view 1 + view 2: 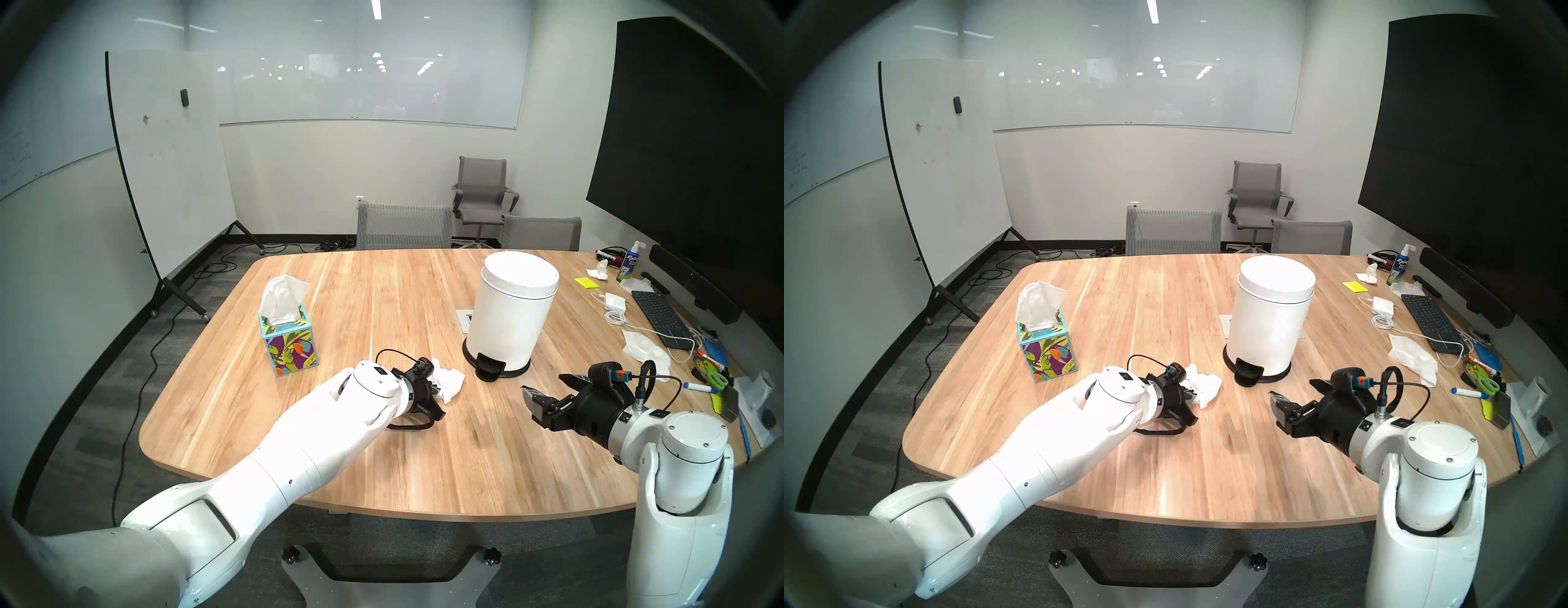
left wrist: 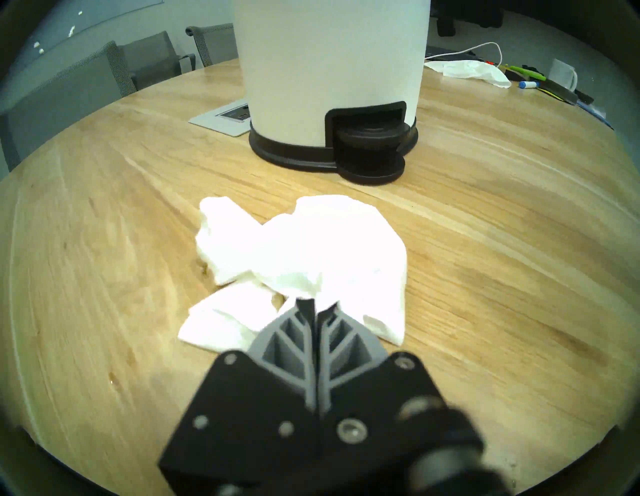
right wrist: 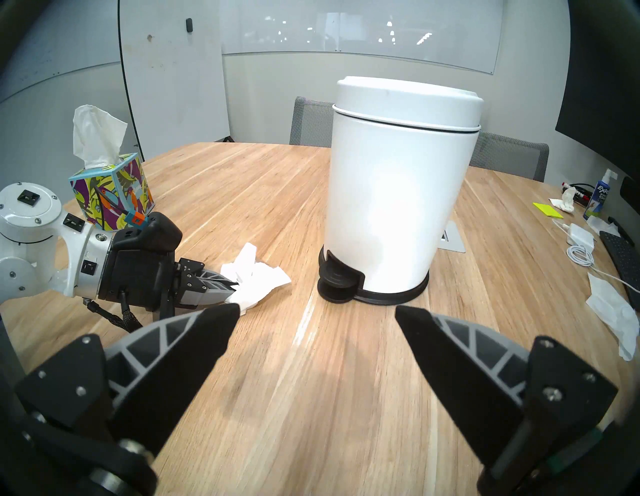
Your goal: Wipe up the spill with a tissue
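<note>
From right wrist: left pincer (image 3: 232, 290) clamps tissue (image 3: 258, 280) on table (image 3: 311, 398); right pincer (image 3: 317, 311) agape.

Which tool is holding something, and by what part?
The left tool pinches the crumpled white tissue by its near edge; the right tool is open and empty.

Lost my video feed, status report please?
Left gripper shut on tissue, tissue on table. Right gripper open, empty. Spill not visible. Pedal bin just beyond.
</note>
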Tool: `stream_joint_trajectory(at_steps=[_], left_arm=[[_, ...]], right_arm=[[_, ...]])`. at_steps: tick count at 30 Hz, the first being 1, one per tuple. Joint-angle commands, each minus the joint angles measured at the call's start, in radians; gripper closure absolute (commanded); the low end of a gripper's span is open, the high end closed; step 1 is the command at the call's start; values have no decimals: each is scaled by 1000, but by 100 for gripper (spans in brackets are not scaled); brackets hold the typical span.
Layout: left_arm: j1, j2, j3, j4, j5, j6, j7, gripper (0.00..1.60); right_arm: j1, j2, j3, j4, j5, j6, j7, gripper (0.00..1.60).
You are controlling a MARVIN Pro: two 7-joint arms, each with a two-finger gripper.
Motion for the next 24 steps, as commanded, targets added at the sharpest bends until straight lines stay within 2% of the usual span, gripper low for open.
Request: stream_joint_trajectory(at_steps=[1, 6, 16, 24], left_arm=[[-20, -65, 10, 93, -9, 3, -1, 160], [-47, -60, -1, 129, -15, -12, -13, 160], [-89, 20, -33, 155, -26, -35, -50, 160], [-92, 81, -55, 136, -27, -47, -86, 160]], right_arm=[[1, 1, 3, -20, 1, -1, 0, 0], [1, 1, 3, -20, 1, 0, 0, 0], [2, 1, 2, -19, 1, -1, 0, 0], [2, 1, 2, -19, 1, -1, 0, 0]])
